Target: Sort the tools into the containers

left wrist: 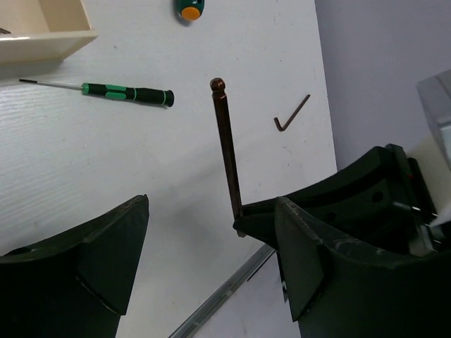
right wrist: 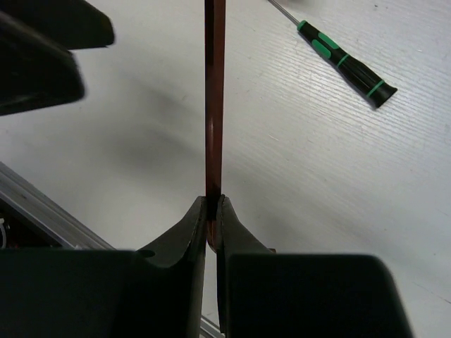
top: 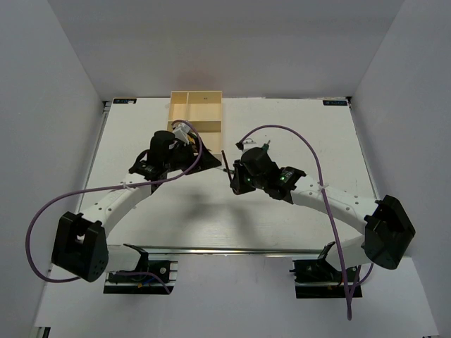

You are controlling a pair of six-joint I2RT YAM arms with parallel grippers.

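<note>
**Passing the long hex key from right arm to left: handover step, judged**

Right gripper [right wrist: 213, 203]: jaws pressed together on the long hex key [right wrist: 214, 84], gripping at its bend. The long shaft sticks straight out beyond the fingertips, clear of the table [top: 303, 134].

Left gripper [left wrist: 210, 250]: jaws wide apart, nothing held. In the left wrist view the key's shaft and ball end rise between the two fingers, nearer the right-hand one. No contact visible.

Both grippers meet mid-table in the top view, just in front of the tray [top: 198, 94], which sits at the far edge on the left arm's side.

Not yet sorted, lying loose on the table:
- thin screwdriver [left wrist: 127, 93]
- stubby screwdriver [left wrist: 190, 8], only its end in frame
- small hex key [left wrist: 291, 114]

Tray contents mostly hidden by the left arm; cannot say what is in which compartment.

Judgement: the key is about to change hands so the left arm can carry it to the tray.

Next move calls for:
- the left jaws to line up square on the shaft, away from the right fingertips
- a firm clamp before the right lets go
- care that the thin round shaft does not swivel or slip in the pads
</note>
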